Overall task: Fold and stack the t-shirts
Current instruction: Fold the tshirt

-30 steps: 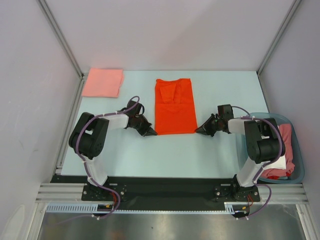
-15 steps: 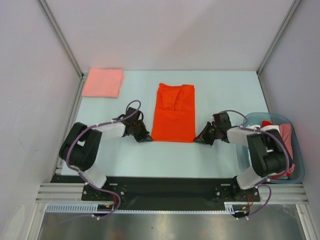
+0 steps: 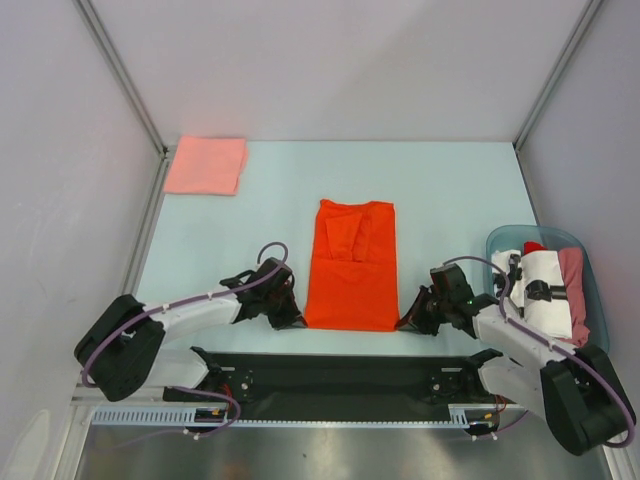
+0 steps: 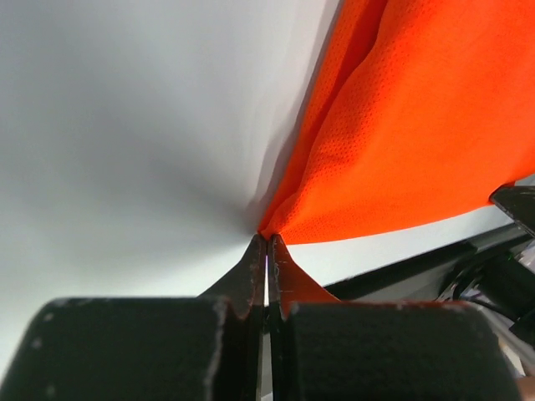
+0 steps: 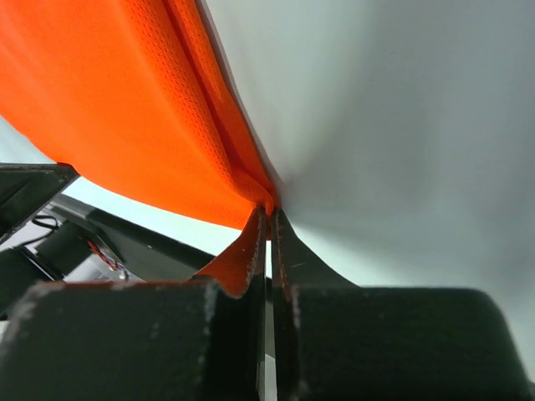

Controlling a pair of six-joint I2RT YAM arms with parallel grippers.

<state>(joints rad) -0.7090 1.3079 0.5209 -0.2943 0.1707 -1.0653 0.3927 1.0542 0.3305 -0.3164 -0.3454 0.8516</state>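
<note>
A bright orange-red t-shirt (image 3: 352,265), folded into a long strip, lies flat near the table's front edge. My left gripper (image 3: 299,322) is shut on its near left corner; the wrist view shows the orange-red t-shirt (image 4: 401,125) pinched at the left gripper (image 4: 267,238). My right gripper (image 3: 400,325) is shut on the near right corner, where the orange-red t-shirt (image 5: 134,109) meets the right gripper (image 5: 269,210). A folded salmon-pink t-shirt (image 3: 206,165) rests at the back left corner. More t-shirts (image 3: 545,290), white, red and dusty pink, lie in the tub.
A translucent blue-green tub (image 3: 594,275) stands at the right table edge beside the right arm. The black base rail (image 3: 340,372) runs just in front of the shirt's near edge. Grey walls enclose the table on three sides.
Both grippers have drawn the orange-red t-shirt toward the near edge of the table, holding its two near corners. The arms have stretched low and outward.
</note>
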